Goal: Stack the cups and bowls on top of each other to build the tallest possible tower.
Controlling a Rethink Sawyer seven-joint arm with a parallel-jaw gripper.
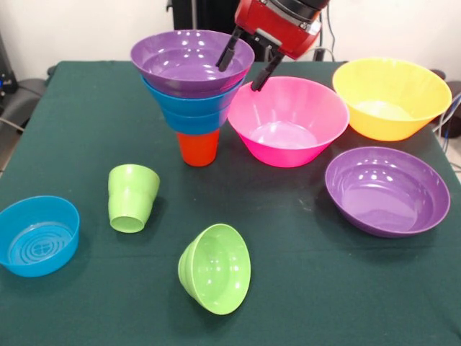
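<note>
Two gripper (245, 63) fingers spread apart, empty, straddling right rim of purple bowl (189, 61) atop tower (193, 97).

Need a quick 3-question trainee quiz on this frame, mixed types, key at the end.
1. True or false: the pink bowl already sits on the tower.
2. Which piece forms the tower's base? A) green cup B) orange cup C) small green bowl
3. Fill in: the gripper hangs, fingers apart, over the rim of the ____ bowl topping the tower.

Key: 1 false, it stands on the table beside the tower. 2 B. 3 purple.
</note>
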